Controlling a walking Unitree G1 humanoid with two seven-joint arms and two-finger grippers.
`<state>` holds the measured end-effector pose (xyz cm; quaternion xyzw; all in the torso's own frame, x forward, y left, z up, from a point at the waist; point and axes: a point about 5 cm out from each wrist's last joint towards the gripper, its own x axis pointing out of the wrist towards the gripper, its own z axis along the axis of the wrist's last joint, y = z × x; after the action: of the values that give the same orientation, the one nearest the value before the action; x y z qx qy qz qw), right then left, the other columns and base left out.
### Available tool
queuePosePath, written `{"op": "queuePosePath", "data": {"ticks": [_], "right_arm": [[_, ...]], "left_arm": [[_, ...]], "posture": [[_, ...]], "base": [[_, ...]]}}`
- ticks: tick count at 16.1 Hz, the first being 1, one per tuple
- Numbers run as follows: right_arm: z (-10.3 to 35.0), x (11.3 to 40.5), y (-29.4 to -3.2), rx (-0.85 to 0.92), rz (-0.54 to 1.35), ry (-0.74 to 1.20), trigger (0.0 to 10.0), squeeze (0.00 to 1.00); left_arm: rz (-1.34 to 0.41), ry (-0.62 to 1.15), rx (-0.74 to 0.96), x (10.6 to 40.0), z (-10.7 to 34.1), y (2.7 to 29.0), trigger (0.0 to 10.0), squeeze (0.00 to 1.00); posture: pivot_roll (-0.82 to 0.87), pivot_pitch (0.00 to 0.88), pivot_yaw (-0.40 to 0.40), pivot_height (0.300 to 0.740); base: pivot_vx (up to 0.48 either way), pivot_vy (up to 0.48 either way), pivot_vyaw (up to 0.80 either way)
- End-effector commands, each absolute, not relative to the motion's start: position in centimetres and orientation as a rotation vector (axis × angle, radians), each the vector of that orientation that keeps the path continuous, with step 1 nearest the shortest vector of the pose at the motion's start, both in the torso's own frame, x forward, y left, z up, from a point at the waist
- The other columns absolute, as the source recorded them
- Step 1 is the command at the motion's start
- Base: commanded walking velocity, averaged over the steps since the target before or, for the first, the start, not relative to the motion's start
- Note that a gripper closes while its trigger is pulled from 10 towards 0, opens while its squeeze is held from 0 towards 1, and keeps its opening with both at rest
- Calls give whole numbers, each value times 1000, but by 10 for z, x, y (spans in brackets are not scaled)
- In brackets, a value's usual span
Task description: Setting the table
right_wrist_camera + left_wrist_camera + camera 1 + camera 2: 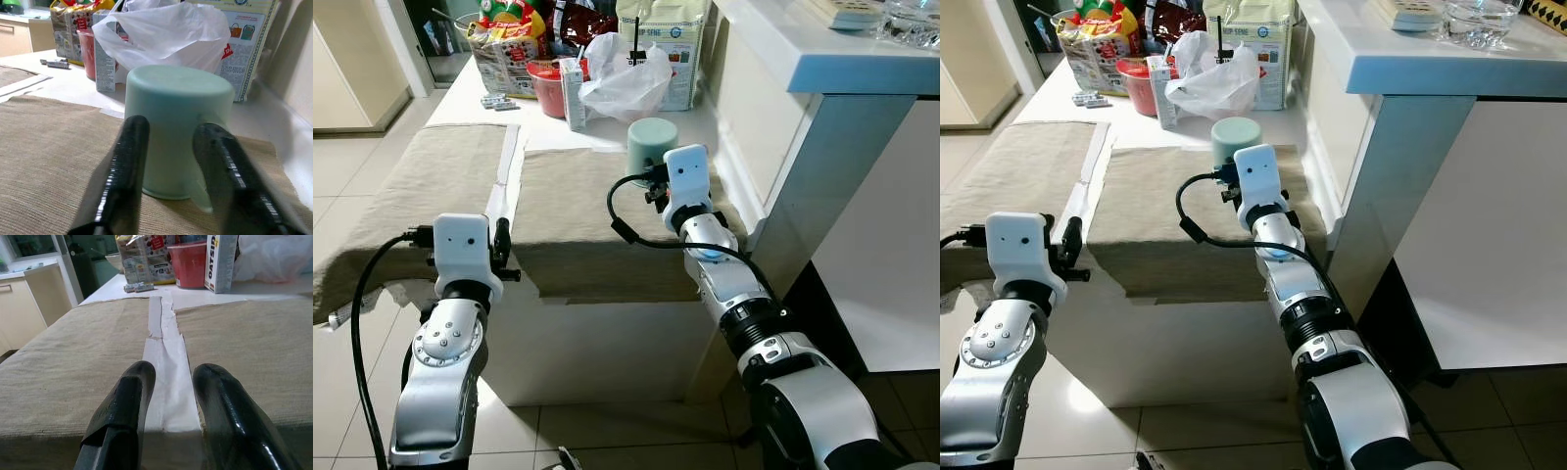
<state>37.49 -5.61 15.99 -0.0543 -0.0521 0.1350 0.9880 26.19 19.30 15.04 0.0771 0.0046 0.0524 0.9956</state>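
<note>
**Right gripper lined up on the upturned cup**

While the pale green plastic cup (652,141) stands upside down at the far edge of the right-hand beige woven placemat (597,211), upper centre of the left eye view, the right gripper (655,186) points at it from just in front. The left gripper (500,240) sits lower left, at the table's near edge.

The right eye view adds a glass dish (1477,20) on the white counter (1400,61), upper right.

In the left wrist view the fingers (124,416) stand narrowly apart, empty, over the white strip (166,357) between the two mats.

In the right wrist view the fingers (122,166) are parted much narrower than the cup, holding nothing; contact looks absent, though hard to tell. A good grasp probably means opening wider, advancing level and closing mid-wall.
</note>
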Motion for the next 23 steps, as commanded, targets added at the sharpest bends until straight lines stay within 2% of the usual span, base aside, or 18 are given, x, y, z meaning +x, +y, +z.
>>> {"op": "queuePosePath", "data": {"ticks": [1,4,5,10,15,16,19,23], "right_arm": [[162,373,-54,-113,286,-116,0,0],[158,372,-53,-132,271,-94,0,0],[155,373,-55,-114,264,-75,10000,1000],[160,370,-49,-143,312,-114,10000,1000],[189,363,-33,-175,393,-279,10000,1000],[195,365,-36,-169,368,-303,10000,12],[192,377,-63,-161,225,-239,10000,0],[176,378,-76,-153,175,-159,10000,0]], "left_arm": [[93,-7,174,261,154,192,10000,0],[90,-8,176,260,155,192,10000,0],[89,-8,177,260,155,192,10000,0],[81,-8,183,260,155,190,10000,0],[76,-10,187,261,155,188,10000,0],[74,-10,189,261,155,188,10000,0],[68,-10,194,260,154,187,10000,0],[63,-8,198,259,154,187,10000,0]], "posture": [[-3,3,40,740],[-3,6,41,740],[-4,7,41,740],[-7,10,40,740],[-9,12,42,740],[-8,12,44,740],[-9,7,46,740],[-12,3,46,740]], "base": [[0,0,0],[0,0,0],[0,0,0],[0,0,0],[0,0,0],[0,0,0],[0,0,0],[0,0,0]]}}
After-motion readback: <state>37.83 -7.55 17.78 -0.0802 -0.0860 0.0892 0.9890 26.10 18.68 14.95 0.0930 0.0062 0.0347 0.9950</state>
